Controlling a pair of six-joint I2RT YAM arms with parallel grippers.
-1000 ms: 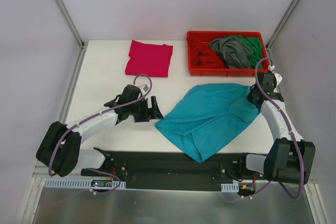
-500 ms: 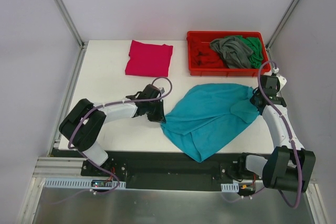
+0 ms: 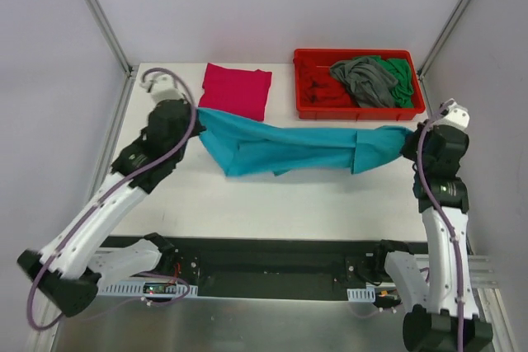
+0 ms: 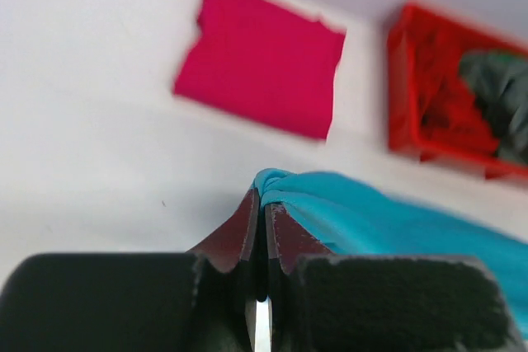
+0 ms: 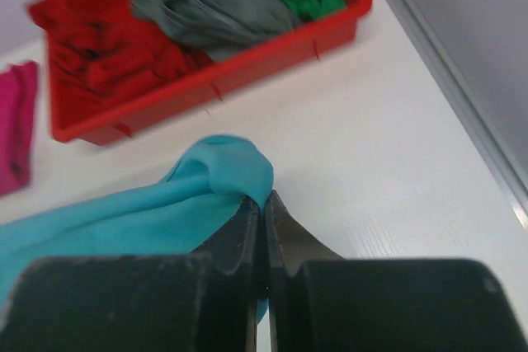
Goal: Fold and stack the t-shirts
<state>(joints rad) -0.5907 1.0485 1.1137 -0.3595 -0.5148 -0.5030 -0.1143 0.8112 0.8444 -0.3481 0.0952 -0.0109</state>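
Teal t-shirt (image 3: 297,147) spans left claw (image 4: 264,201) to right claw (image 5: 264,201), each clamped on it; overhead alone shows both.

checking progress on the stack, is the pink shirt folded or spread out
Folded: the pink shirt lies as a compact flat rectangle, no sleeves or collar showing, left of the red tray.

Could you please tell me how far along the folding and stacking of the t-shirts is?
Done: the magenta t-shirt lies folded on the table. In hand: the teal t-shirt is held stretched between the left gripper and right gripper, both shut on it, not yet folded. Left: the grey t-shirt, green t-shirt and red t-shirt lie crumpled in the red tray.
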